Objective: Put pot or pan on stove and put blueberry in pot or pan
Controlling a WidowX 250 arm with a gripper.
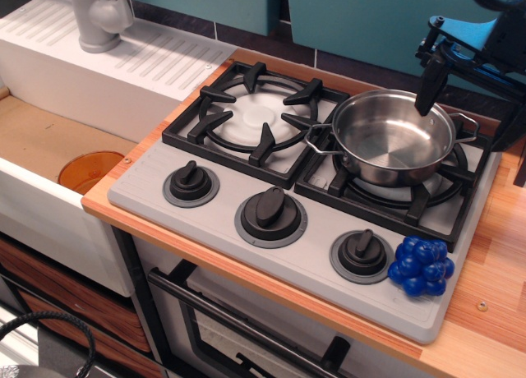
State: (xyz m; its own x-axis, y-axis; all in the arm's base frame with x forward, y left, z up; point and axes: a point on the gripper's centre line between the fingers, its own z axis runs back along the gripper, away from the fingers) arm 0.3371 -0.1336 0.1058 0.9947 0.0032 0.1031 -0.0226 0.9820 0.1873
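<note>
Pot (393,140): sits empty on the right burner grate of the stove (246,177), first half of the task apparently done.
Blueberry (422,269): on the stove's front right corner, just right of the right-hand knob (362,255).
End effector (448,74): raised over the pot's far rim, holding nothing; one dark finger shows, and its jaws stand open.
Bearing: blueberry lies toward the stove's front edge from the end effector, with the pot between.

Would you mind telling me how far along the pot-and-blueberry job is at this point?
First half looks done: the pot sits on the right burner grate of the stove. Nothing is in hand; the tool hangs above the pot's far rim, holding nothing, and its jaws are open. Left to do: the blueberry lies on the stove's front right corner, and the pot is empty.
</note>
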